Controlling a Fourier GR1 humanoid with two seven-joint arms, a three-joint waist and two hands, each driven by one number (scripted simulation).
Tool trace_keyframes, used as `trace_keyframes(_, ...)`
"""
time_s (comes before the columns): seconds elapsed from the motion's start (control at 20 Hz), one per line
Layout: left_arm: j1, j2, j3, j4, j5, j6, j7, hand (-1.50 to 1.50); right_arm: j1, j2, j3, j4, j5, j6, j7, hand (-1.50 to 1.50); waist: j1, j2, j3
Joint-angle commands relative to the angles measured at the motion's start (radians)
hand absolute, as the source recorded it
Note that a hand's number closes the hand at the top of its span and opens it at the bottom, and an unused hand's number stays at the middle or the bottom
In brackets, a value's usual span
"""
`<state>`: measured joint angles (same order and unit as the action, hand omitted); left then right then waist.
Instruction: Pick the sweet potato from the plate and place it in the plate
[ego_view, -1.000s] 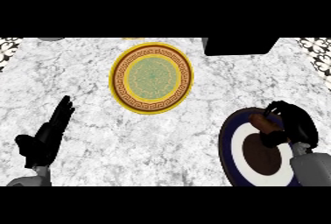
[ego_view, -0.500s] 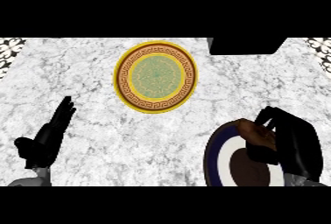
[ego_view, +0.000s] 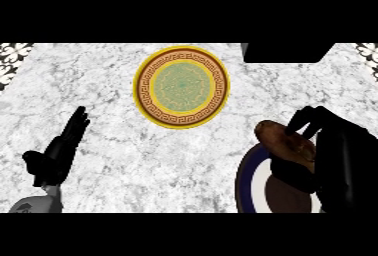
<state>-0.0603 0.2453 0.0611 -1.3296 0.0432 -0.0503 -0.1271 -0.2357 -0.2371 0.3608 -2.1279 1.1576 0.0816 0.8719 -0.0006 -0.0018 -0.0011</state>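
Nearest me, my right hand (ego_view: 339, 155) has its fingers curled round the sweet potato (ego_view: 279, 139), which is at the far left rim of the dark plate (ego_view: 245, 180). My left hand (ego_view: 59, 150) rests at the left over the bench (ego_view: 148, 165), fingers straight, holding nothing. Farther off lies the yellow plate (ego_view: 181, 86), well apart from both hands, and a black box (ego_view: 284, 52) sits beyond it to the right.

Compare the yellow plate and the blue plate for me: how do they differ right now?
The yellow plate has a key-pattern band and green centre; the blue plate has a dark rim and white ring. The yellow plate lies far and central, fully in view; the blue plate sits lower right, partly hidden. Nothing lies on the yellow plate; over the blue plate the right hand curls round the sweet potato. Both are round.
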Motion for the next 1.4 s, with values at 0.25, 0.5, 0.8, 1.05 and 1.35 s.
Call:
trace_keyframes(0.25, 0.024, -0.013, -0.009, -0.097, 0.006, -0.03, 0.076, 0.0, -0.277, 0.146, -0.066, 0.194, -0.009, 0.082, -0.016, 1.5, 0.009, 0.001, 0.001)
trace_keyframes(0.5, -0.036, -0.033, 0.009, 0.011, -0.027, 0.006, 0.003, 0.0, -0.411, 0.234, -0.035, 0.439, -0.029, -0.014, -0.002, 1.5, 0.009, 0.003, 0.001)
trace_keyframes(0.8, -0.043, -0.05, -0.016, -0.017, -0.054, 0.023, 0.035, 0.0, -0.606, 0.236, -0.06, 0.814, -0.127, -0.236, -0.059, 1.5, 0.025, 0.007, 0.001)
trace_keyframes(1.05, -0.088, -0.025, 0.019, 0.076, -0.037, -0.02, -0.021, 0.0, -0.759, 0.237, -0.039, 1.087, -0.228, -0.392, -0.073, 1.5, 0.033, 0.011, 0.0)
trace_keyframes(1.35, -0.04, -0.039, -0.011, 0.02, -0.039, -0.036, -0.002, 0.0, -0.786, 0.237, -0.03, 1.272, -0.316, -0.692, -0.082, 1.5, 0.07, 0.02, 0.001)
